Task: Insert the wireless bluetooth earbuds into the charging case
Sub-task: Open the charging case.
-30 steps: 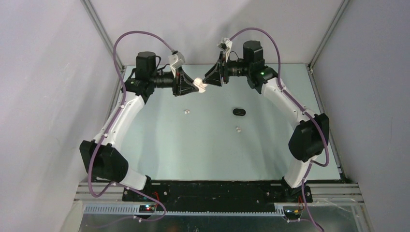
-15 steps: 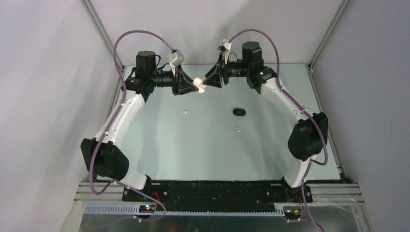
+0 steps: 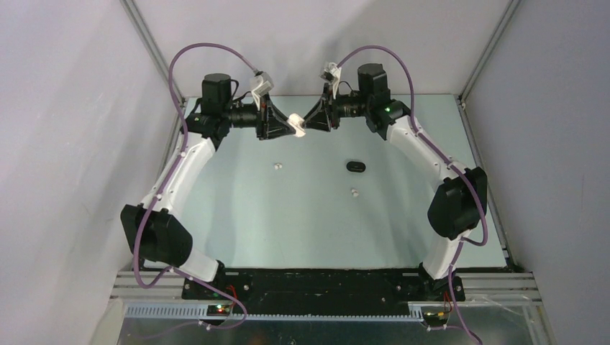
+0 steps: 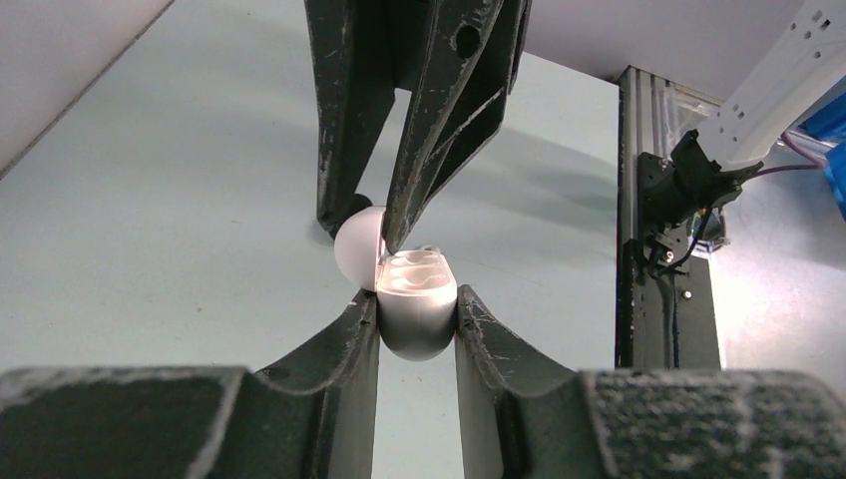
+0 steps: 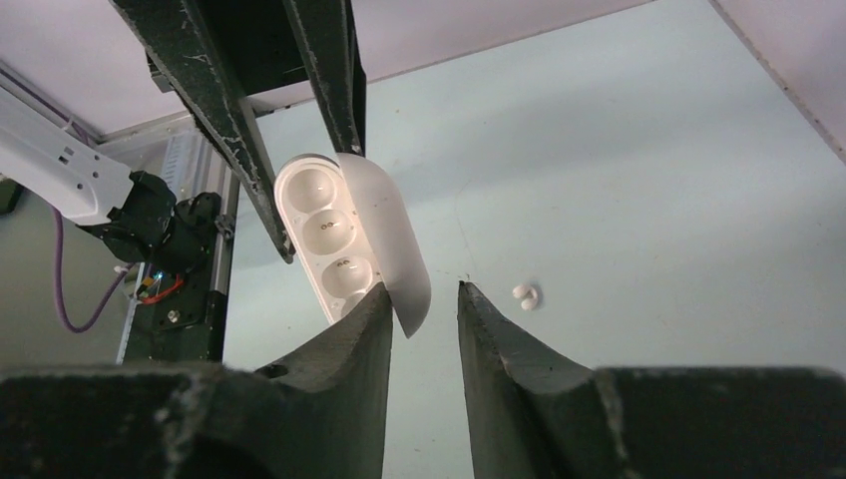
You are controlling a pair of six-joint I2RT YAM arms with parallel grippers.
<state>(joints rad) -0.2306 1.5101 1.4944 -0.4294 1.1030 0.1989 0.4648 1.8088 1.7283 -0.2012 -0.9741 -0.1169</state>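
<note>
Top external view, reading from the left of the frame: the left end effector (image 3: 290,124) hangs in the upper middle above the pale green worktop (image 3: 288,230), clamped on the body of the white charging case (image 3: 297,125). The lid (image 4: 357,249) is swung open, and the right wrist camera looks straight into the moulded wells. Meeting it tip to tip from the right is the right end effector (image 3: 308,123). Its jaws stand part open astride the lid's edge, with one finger (image 5: 344,359) against the lid and a gap on the other side.

On the worktop lie a white earbud (image 3: 277,165) left of centre, a black case (image 3: 354,166) to its right, and a second white earbud (image 3: 353,192) just below that. All three are well apart from the arms.

From overhead the white case is only a pale speck among black fingers. In the left wrist view its sides are covered by the fingers gripping it.

Compared with a second ago, the right end effector has sunk slightly and narrowed its jaws at the case. The buds and the black case lie where they were.
</note>
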